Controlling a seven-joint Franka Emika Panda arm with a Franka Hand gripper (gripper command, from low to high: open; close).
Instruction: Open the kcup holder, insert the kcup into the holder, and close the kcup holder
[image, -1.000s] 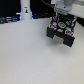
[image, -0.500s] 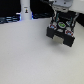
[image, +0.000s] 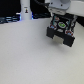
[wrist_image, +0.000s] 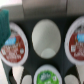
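Far to the exterior view's left: white column with blue lights behind the table. Toward the right: black kcup holder, tray out, pods showing, gripper directly above; finger spread impossible to tell. In wrist view: red-lidded pods flanking an empty slot, green-lidded kcup already seated below. Likely light, thin-walled, slippery; best pinched gently at the rim.

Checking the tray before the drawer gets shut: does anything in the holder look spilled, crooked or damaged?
Nothing stands out. In the wrist view the kcup holder has one bare round slot with red-lidded pods seated on either side and the green-lidded kcup seated next to it. No spill shows; the pictures are blurry.
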